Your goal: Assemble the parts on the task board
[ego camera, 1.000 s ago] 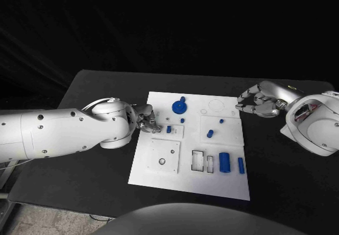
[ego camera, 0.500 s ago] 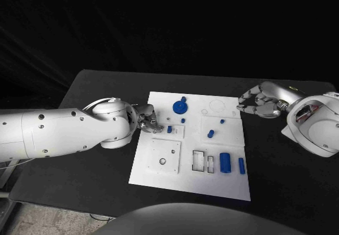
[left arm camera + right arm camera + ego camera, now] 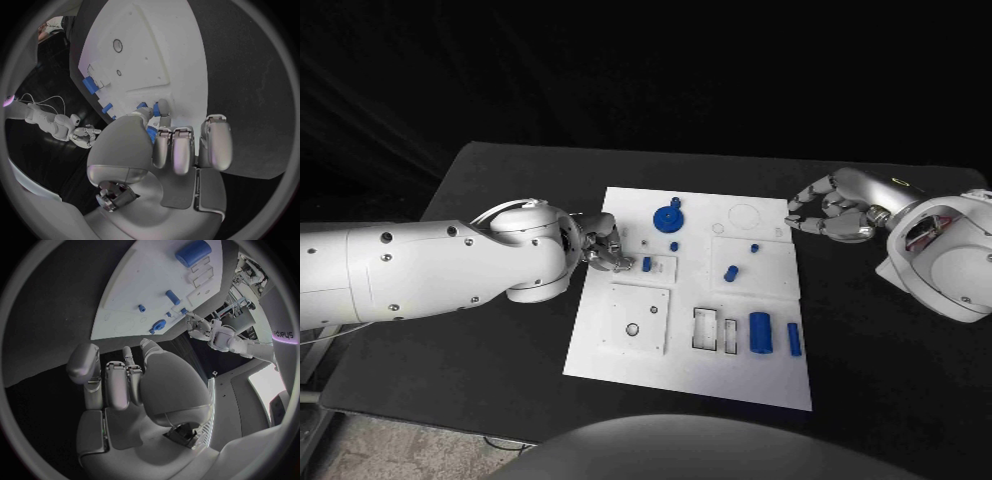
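The white task board (image 3: 682,375) lies mid-table. My left hand (image 3: 602,250) is at the board's left edge and is beside a small blue peg (image 3: 646,264) on a small plate; the peg (image 3: 152,131) shows just right of the fingertips. My right hand (image 3: 828,214) hovers off the board's far right corner, fingers curled in on nothing. On the board lie a blue round gear-like part (image 3: 666,216), two tiny blue pegs (image 3: 674,246) (image 3: 753,247), a slanted peg (image 3: 728,272), a thick blue cylinder (image 3: 759,332) and a slim blue bar (image 3: 792,338).
A square plate with a hole (image 3: 633,320) and two rectangular slots (image 3: 705,328) sit on the board's near half. Black table (image 3: 877,350) surrounds the board. From the right wrist I see the board (image 3: 144,285) and the left hand (image 3: 201,327) beyond it.
The right hand's fingers have not shifted. The left hand and the peg beside it stay where they were.
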You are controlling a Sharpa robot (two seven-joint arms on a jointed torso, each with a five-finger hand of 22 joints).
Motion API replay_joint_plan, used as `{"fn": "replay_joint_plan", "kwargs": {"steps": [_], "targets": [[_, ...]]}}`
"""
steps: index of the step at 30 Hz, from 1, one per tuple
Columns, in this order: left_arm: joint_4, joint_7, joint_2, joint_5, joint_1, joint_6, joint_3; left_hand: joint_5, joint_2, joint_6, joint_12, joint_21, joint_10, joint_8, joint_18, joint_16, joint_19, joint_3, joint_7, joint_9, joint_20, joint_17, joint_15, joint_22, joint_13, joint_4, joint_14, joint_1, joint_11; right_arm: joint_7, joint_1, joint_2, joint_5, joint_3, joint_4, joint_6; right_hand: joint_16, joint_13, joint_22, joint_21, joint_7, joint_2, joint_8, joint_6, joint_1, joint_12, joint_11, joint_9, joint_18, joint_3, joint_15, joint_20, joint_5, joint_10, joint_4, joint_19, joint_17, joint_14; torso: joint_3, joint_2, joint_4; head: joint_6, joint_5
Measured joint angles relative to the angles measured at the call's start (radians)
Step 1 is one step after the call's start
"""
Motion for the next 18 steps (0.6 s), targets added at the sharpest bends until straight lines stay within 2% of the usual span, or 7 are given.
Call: {"fn": "replay_joint_plan", "kwargs": {"steps": [2, 7, 9, 11, 13, 16, 18], "targets": [[-0.001, -0.002, 0.0, 0.0, 0.0, 0.002, 0.0, -0.003, -0.003, 0.0, 0.0, 0.0, 0.0, 0.0, 0.0, 0.0, 0.0, 0.002, 0.0, 0.0, 0.0, 0.0, 0.0, 0.0, 0.0, -0.002, 0.0, 0.003, 0.0, 0.0, 0.0, 0.0, 0.0, 0.0, 0.0, 0.001, 0.0, 0.0, 0.0, 0.0, 0.0, 0.0, 0.0, 0.0, 0.0, 0.0, 0.0, 0.0, 0.0, 0.001, 0.0, 0.0, 0.006, 0.0, -0.001, 0.0, 0.0, 0.0, 0.0003, 0.0, 0.0, 0.0, 0.0], [-0.003, -0.006, 0.003, 0.0, 0.0, 0.005, 0.001, -0.058, -0.009, 0.0, 0.0, -0.005, 0.0, 0.0, 0.0, 0.0, 0.0, 0.016, 0.0, -0.005, 0.0, 0.0, 0.0, 0.0, 0.0, 0.0, 0.0, -0.001, 0.0, -0.001, -0.001, 0.0, 0.0, 0.0, -0.001, 0.003, -0.004, 0.0, 0.0, -0.005, 0.0, 0.0, 0.0, 0.0, 0.0, 0.001, 0.0, -0.001, 0.0, 0.001, 0.0, 0.0, 0.01, 0.0, -0.001, 0.0, 0.0, 0.0, 0.0005, 0.0, 0.0, 0.0, 0.001], [-0.005, -0.008, 0.005, 0.0, 0.001, 0.007, 0.001, -0.124, -0.016, 0.0, 0.0, -0.01, 0.0, 0.001, 0.0, 0.0, -0.004, 0.014, 0.0, -0.008, 0.004, 0.0, 0.0, 0.0, 0.0, 0.003, 0.0, -0.013, 0.0, -0.001, -0.001, 0.0, 0.0, 0.0, -0.001, 0.003, -0.004, 0.0, 0.0, -0.005, 0.0, 0.0, 0.0, 0.0, 0.0, 0.001, 0.0, -0.001, 0.0, 0.001, 0.0, 0.0, 0.011, 0.0, -0.001, 0.0, 0.0, 0.0, 0.0004, 0.0, 0.0, 0.0, 0.001], [-0.008, -0.01, 0.008, 0.0, 0.0, 0.01, 0.001, -0.219, -0.009, 0.004, 0.0, -0.012, 0.0, -0.004, 0.0, 0.0, -0.004, 0.002, 0.003, -0.011, 0.004, 0.0, 0.0, 0.0, 0.0, 0.015, 0.0, -0.047, 0.0, -0.001, -0.001, 0.001, 0.0, 0.0, -0.001, 0.004, -0.004, 0.0, 0.001, -0.005, 0.0, 0.002, -0.003, 0.0, 0.002, 0.001, 0.0, -0.001, 0.0, 0.004, 0.0, 0.0, 0.011, 0.0, -0.004, 0.0, 0.0, 0.0, 0.0004, 0.0, 0.0, 0.0, 0.001], [-0.009, -0.012, 0.01, 0.0, 0.0, 0.012, 0.0, -0.295, -0.003, 0.009, 0.0, -0.016, 0.0, -0.006, 0.0, 0.0, -0.006, -0.017, 0.009, -0.015, 0.006, 0.0, 0.0, 0.0, 0.0, 0.017, 0.0, -0.086, 0.0, -0.001, -0.001, 0.001, 0.0, 0.0, -0.001, 0.005, -0.004, 0.001, 0.001, -0.005, 0.0, 0.003, -0.004, 0.0, 0.003, 0.002, 0.0, -0.001, 0.0, 0.005, 0.0, 0.0, 0.011, 0.0, -0.005, 0.0, 0.0, 0.0, 0.0003, 0.0, 0.0, 0.0, 0.001], [-0.01, -0.014, 0.012, 0.0, -0.001, 0.016, -0.001, -0.381, 0.004, 0.009, 0.0, -0.017, 0.004, -0.007, 0.0, 0.0, -0.007, -0.053, 0.009, -0.019, 0.007, 0.0, 0.004, 0.0, 0.0, 0.018, 0.004, -0.149, 0.004, -0.002, -0.001, 0.001, 0.0, 0.0, -0.001, 0.005, -0.004, 0.001, 0.001, -0.005, 0.0, 0.001, -0.004, 0.0, 0.004, 0.0, 0.0, -0.001, 0.0, 0.006, 0.0, 0.0, 0.014, 0.0, -0.004, 0.0, 0.0, 0.0, 0.0004, 0.0, 0.0, 0.0, 0.002], [-0.011, -0.015, 0.012, 0.0, -0.001, 0.018, 0.0, -0.417, 0.009, 0.009, 0.0, -0.023, 0.001, -0.012, 0.0, 0.0, -0.009, -0.08, 0.009, -0.022, 0.009, 0.0, 0.004, 0.0, 0.0, 0.02, 0.004, -0.193, 0.006, -0.002, -0.002, 0.001, 0.0, 0.0, -0.001, 0.006, -0.004, 0.002, 0.001, -0.005, 0.0, 0.0, -0.004, 0.0, 0.008, -0.002, 0.0, -0.002, 0.0, 0.008, 0.0, 0.0, 0.015, 0.0, -0.002, 0.0, 0.0, 0.0, 0.0004, 0.0, 0.0001, 0.0, 0.002]]}}
